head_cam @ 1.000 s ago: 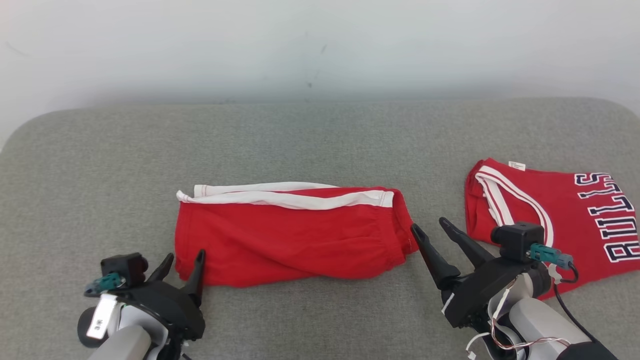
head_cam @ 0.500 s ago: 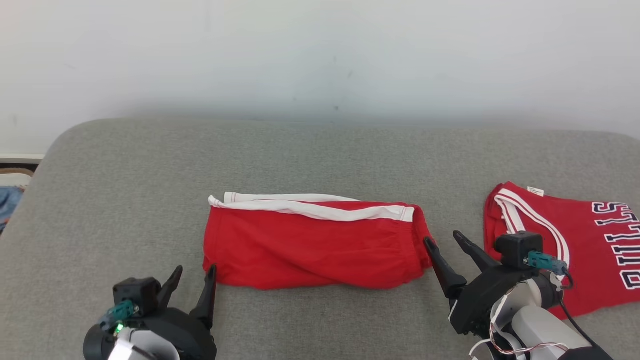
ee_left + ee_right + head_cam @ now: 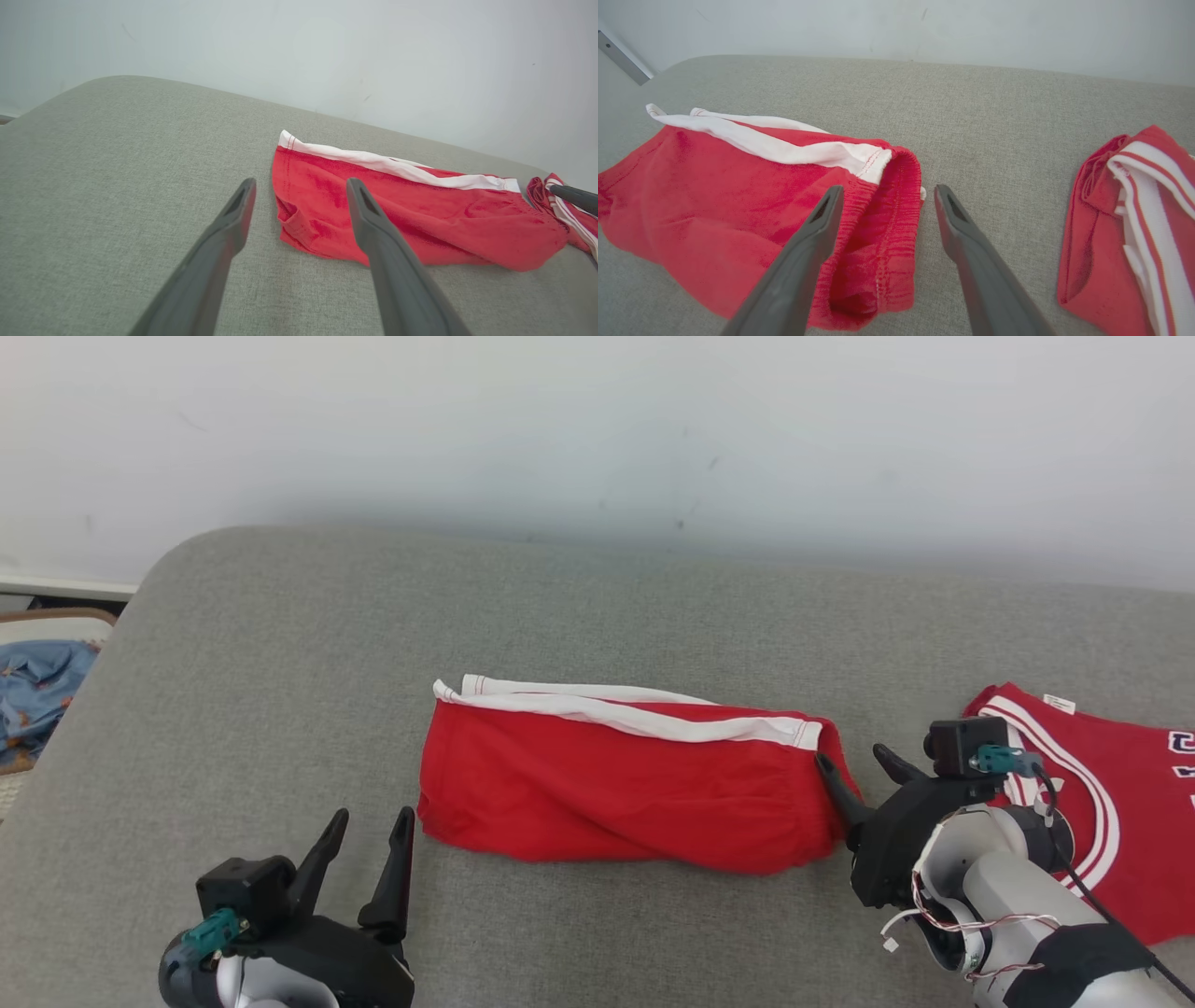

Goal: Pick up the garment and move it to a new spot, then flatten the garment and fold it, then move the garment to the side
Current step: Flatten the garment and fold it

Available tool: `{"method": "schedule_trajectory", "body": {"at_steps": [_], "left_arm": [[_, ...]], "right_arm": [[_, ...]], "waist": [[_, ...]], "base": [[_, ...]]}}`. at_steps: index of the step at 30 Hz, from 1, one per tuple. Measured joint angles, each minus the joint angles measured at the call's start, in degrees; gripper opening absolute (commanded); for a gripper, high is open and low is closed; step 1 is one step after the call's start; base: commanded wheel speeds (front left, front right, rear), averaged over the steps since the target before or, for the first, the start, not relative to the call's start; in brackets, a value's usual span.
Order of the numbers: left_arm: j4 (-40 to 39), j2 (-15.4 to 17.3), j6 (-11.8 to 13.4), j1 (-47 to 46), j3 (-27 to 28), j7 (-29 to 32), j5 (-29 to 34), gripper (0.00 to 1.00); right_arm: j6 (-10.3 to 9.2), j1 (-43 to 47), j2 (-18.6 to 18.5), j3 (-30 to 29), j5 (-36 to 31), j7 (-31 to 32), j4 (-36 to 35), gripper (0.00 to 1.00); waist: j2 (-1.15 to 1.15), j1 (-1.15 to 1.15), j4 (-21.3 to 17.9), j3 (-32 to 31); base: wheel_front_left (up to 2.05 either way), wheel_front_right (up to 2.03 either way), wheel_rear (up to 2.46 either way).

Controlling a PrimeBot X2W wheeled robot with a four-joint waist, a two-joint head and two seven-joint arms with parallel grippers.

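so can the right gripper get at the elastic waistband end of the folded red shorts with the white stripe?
Probably yes: the right gripper is open right at the waistband end of the red shorts, with nothing between. The red basketball jersey lies apart, on its other side.

Grey padded surface [image 3: 597, 616], white wall [image 3: 597, 420], red striped jersey at right [image 3: 1148, 840], blue cloth [image 3: 37, 691]

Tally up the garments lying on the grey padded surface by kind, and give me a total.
Red shorts: 1
Red jersey: 1
Total: 2
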Motion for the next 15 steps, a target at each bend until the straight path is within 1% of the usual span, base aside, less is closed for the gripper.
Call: {"method": "schedule_trajectory", "body": {"at_steps": [5, 7, 12, 15], "left_arm": [[-1.7, -1.5, 0.0, 0.4, 2.4, 0.0, 2.6, 1.0], [-2.4, -2.0, 0.0, 0.8, 3.1, 0.0, 3.2, 1.0], [-3.5, -2.5, 0.0, 1.8, 5.2, 0.0, 5.4, 1.0], [-4.0, -3.0, 0.0, 2.5, 6.2, 0.0, 6.1, 1.0]], "right_arm": [[-0.22, -2.0, 0.3, 1.2, -0.7, 3.0, 3.7, 1.0], [-0.68, -2.8, 0.6, 1.5, -0.8, 4.4, 5.3, 1.0], [-0.63, -3.4, 2.2, 3.1, -0.2, 10.3, 9.0, 1.0], [-0.34, -3.9, 3.0, 3.5, 0.6, 12.4, 9.9, 1.0]], "waist": [[0.0, 0.0, 1.3, 1.1], [0.0, 0.0, 1.7, 1.6], [0.0, 0.0, 2.5, 2.5], [0.0, 0.0, 2.6, 2.6]], "base": [[0.0, 0.0, 0.0], [0.0, 0.0, 0.0], [0.0, 0.0, 0.0], [0.0, 0.0, 0.0]]}}
